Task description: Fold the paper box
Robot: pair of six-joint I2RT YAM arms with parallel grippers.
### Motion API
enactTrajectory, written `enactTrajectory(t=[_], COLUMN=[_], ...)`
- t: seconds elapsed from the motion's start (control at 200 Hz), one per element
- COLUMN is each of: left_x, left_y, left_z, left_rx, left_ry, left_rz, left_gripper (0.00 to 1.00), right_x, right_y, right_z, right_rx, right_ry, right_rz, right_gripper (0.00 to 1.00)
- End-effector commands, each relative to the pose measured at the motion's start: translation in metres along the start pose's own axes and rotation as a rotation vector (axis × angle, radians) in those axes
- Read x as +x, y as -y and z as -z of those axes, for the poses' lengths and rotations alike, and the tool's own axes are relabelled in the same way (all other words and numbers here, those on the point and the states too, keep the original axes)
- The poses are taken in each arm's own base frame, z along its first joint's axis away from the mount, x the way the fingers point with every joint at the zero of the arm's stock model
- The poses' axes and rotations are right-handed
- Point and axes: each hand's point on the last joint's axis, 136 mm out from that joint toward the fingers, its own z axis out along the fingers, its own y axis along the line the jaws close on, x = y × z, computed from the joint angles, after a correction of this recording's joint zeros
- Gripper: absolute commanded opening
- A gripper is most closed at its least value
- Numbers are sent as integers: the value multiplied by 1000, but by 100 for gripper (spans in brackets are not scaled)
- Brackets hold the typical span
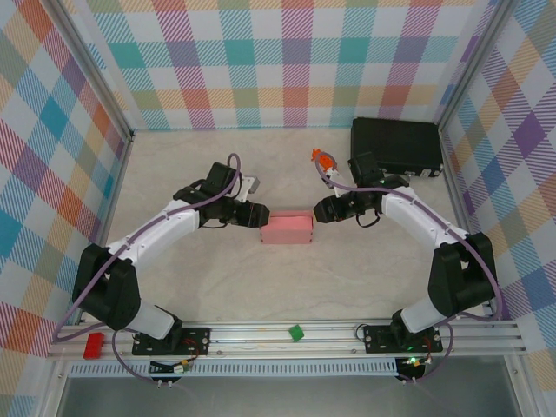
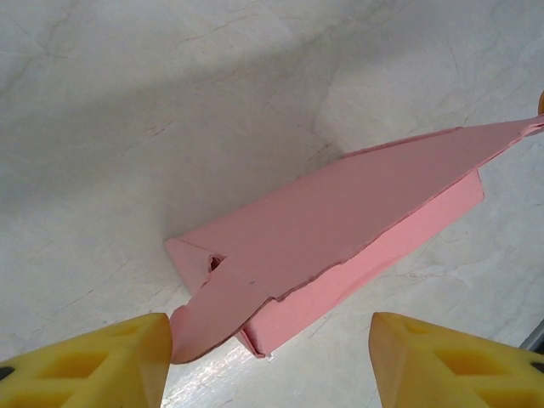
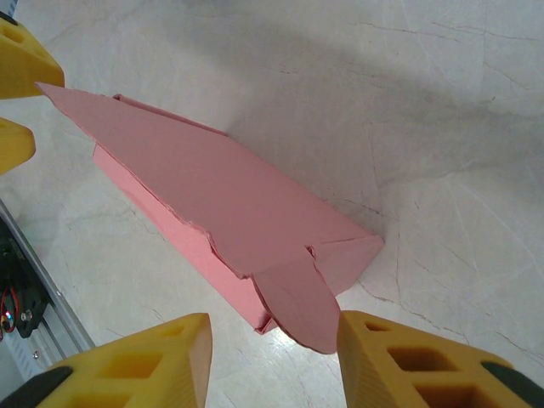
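the pink paper box (image 1: 287,228) lies flat near the middle of the pale table (image 1: 287,287), its long side running left to right, and i have one gripper at each short end. my left gripper (image 1: 259,215) is at the left end, jaws apart and clamped on nothing. from the left wrist, that end of the box sits in the gap between my yellow fingertips (image 2: 127,365). a rounded left tab (image 2: 204,319) sticking out of it touches the finger on the left of that view, and the other finger is clear of the card. my right gripper (image 1: 317,210) is at the right end, also parted. from the right wrist, the rounded right tab (image 3: 297,306) lies between my fingers, right against one and apart from the other. the top panel (image 3: 212,187) has a ragged long edge that overhangs the side wall. a black hard case (image 1: 395,146) sits in the far right corner, well apart.
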Motion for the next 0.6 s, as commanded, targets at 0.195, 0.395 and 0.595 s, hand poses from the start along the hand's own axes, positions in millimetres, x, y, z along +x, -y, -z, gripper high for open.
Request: enactTrajectory(t=[0.195,0.395,0.595], left_x=[-5,-7,-4], left_y=[6,6,4], left_z=[0,3,3], left_rx=[38,31,18], left_ry=[6,8,-1], left_rz=[11,14,44], left_gripper=[46,42,34], right_x=[3,3,4], right_y=[-1,-1,-2], right_z=[-8,-11,-13], right_rx=[-20,-22,-12], right_ry=[-16,-23,-32], right_rz=[-11,-11,-26], right_gripper=[36,35,30])
